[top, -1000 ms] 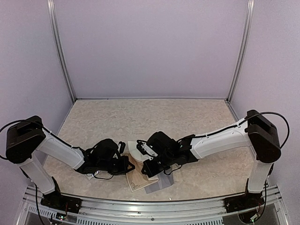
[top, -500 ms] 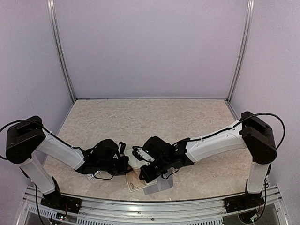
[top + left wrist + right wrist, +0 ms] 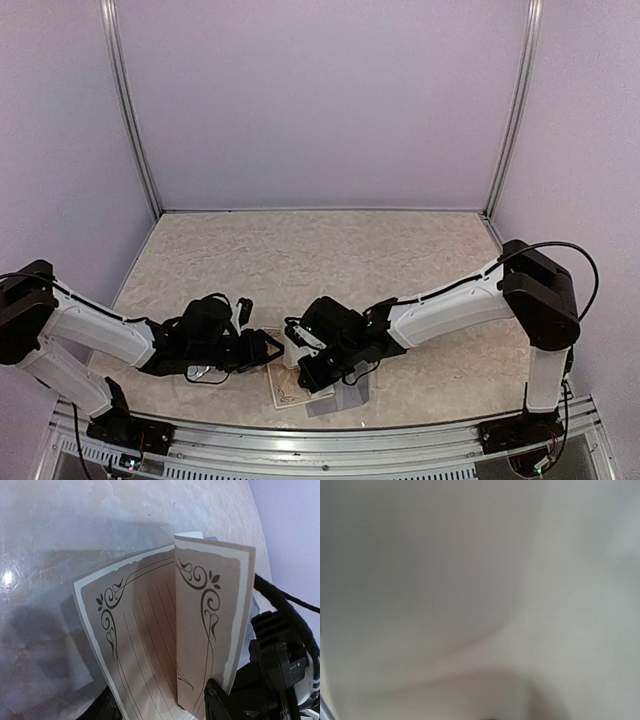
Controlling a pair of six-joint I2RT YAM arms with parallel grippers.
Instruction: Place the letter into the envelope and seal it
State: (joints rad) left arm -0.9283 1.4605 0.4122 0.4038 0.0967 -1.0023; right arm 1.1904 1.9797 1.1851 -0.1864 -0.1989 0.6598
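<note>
The letter [image 3: 289, 386] is a cream sheet with black scrollwork, near the table's front edge. In the left wrist view the letter [image 3: 145, 630] is folded: its left half lies low and its right half stands upright. My left gripper [image 3: 266, 347] is open at the sheet's left side, and its fingers [image 3: 215, 702] sit wide apart either side of the near edge. My right gripper [image 3: 301, 358] is shut on the raised half. Its own view shows only blurred pale paper [image 3: 480, 600]. The grey envelope [image 3: 342, 396] lies partly under the right gripper.
The right arm's black wrist and cables [image 3: 282, 665] stand to the right of the raised fold. Marbled tabletop [image 3: 320, 260] stretches back to the lilac walls. A metal rail [image 3: 320, 445] runs along the near edge between the arm bases.
My left gripper has opened off the letter, and the left arm has drawn back to the left. The right gripper has shifted slightly nearer with the raised half.
</note>
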